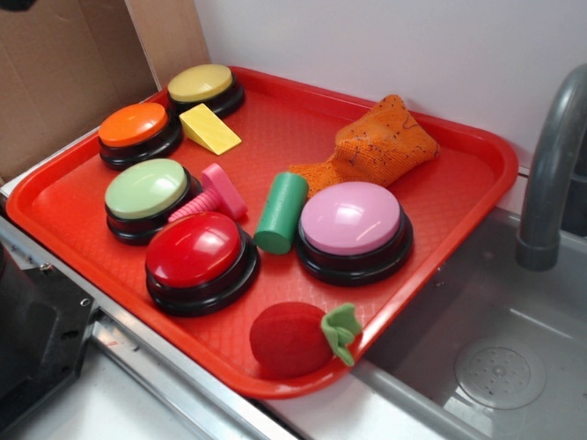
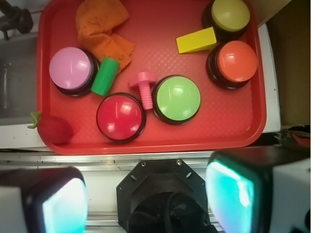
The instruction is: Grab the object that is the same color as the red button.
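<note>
Scanning the wrist view left to right: red toy fruit (image 2: pixel 54 129) on the red tray's (image 2: pixel 243 138) near-left rim, leaf tab overhanging the edge, then the pink button (image 2: pixel 71 68), green cylinder (image 2: pixel 105 76), red button (image 2: pixel 120 116), pink toy screw (image 2: pixel 144 88), green button (image 2: pixel 178 98). Gripper (image 2: pixel 148 196) fingers spread wide — nothing between them, well short of the tray. Exterior view shows no gripper — only the fruit (image 1: pixel 292 338) at the tray's (image 1: pixel 55 206) front edge, just beside the red button (image 1: pixel 194 249), plus a grey faucet (image 1: pixel 550 174) at right.
</note>
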`<state>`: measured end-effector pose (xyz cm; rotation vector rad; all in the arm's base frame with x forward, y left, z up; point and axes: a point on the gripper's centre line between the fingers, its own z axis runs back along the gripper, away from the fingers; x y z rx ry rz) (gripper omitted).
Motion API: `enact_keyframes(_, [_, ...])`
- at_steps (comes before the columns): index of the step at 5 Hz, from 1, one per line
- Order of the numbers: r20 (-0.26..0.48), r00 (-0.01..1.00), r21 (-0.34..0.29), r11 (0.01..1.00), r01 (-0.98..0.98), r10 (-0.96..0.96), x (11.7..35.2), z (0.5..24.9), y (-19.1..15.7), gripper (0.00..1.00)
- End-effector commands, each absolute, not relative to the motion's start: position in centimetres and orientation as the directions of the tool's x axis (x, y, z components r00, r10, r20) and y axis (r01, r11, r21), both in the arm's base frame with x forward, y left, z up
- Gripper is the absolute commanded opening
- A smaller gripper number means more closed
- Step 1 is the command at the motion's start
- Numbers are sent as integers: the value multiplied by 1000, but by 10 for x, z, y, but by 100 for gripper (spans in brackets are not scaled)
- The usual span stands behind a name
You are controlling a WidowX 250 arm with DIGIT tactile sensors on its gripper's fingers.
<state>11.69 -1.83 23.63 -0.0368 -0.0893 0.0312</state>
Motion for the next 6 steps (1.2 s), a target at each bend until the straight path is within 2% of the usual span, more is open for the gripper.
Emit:
enact_keyframes(1, [89, 996, -38, 999, -29, 33, 117, 236, -18, 100])
enact_keyframes(2, [73, 978, -83, 976, 200, -194, 124, 202, -67, 100])
enact_keyframes(4, [145, 860, -148, 848, 508, -490, 123, 150, -124, 100])
enact_keyframes(5, [139, 863, -163, 848, 503, -485, 124, 129, -136, 100])
enact_keyframes(6, [177, 831, -199, 807, 555, -528, 123, 99, -159, 100])
